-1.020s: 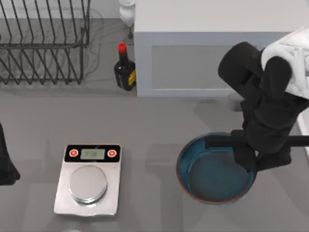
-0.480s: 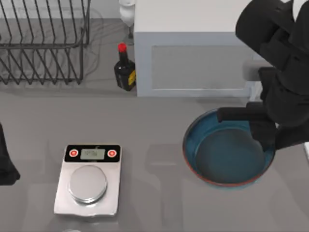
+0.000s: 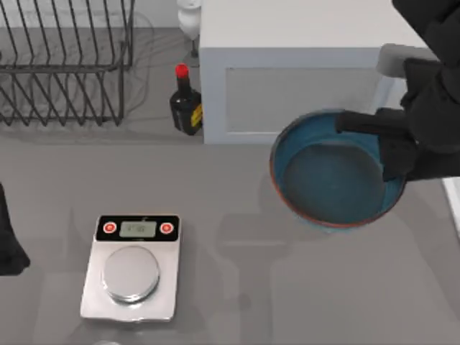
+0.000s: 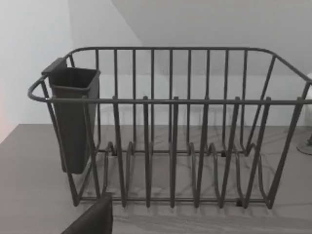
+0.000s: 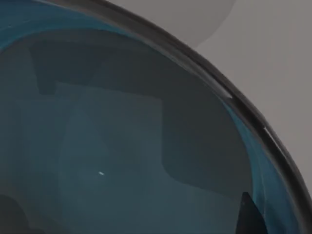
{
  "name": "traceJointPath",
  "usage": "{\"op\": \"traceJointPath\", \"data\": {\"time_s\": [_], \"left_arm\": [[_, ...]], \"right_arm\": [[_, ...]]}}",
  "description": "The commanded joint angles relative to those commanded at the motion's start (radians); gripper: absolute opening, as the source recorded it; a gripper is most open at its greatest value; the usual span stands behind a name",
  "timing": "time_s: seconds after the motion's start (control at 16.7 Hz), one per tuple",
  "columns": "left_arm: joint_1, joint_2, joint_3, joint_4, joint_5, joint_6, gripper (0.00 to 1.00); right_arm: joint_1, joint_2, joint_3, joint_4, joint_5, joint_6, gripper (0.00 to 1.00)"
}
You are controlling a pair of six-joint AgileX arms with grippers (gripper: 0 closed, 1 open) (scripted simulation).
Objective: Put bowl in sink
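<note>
From above, the right gripper (image 3: 394, 147) pinches the far-right rim of the bowl (image 3: 330, 172), which hangs lifted over the front edge of the white microwave (image 3: 302, 79). Held by one edge, the bowl could tilt, slip out, or clip that edge. The left arm (image 3: 11, 237) sits parked at the table's left; I cannot tell its claw's state.

Left wrist view: a dish rack (image 4: 170, 126).

Right wrist view: the bowl's blue inside (image 5: 122, 146), close up.
</note>
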Motion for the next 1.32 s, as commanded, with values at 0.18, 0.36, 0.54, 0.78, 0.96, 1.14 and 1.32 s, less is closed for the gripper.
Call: {"op": "traceJointPath", "data": {"time_s": [0.18,0.36,0.54,0.78,0.96,1.14,1.32], "left_arm": [[0.000,0.000,0.000,0.000,0.000,0.000,1.00],[0.000,0.000,0.000,0.000,0.000,0.000,1.00],[0.000,0.000,0.000,0.000,0.000,0.000,1.00],[0.000,0.000,0.000,0.000,0.000,0.000,1.00],[0.000,0.000,0.000,0.000,0.000,0.000,1.00],[0.000,0.000,0.000,0.000,0.000,0.000,1.00],[0.000,0.000,0.000,0.000,0.000,0.000,1.00]], "right_arm": [[-0.127,-0.046,-0.023,0.215,-0.080,-0.065,0.00],[-0.279,-0.076,-0.079,0.504,-0.167,-0.141,0.00],[-0.440,-0.084,-0.176,0.828,-0.249,-0.225,0.00],[-0.642,-0.072,-0.358,1.262,-0.337,-0.338,0.00],[-0.774,-0.067,-0.510,1.554,-0.383,-0.413,0.00],[-0.881,-0.070,-0.650,1.803,-0.412,-0.471,0.00],[-0.961,-0.078,-0.763,1.995,-0.426,-0.507,0.00]]}}
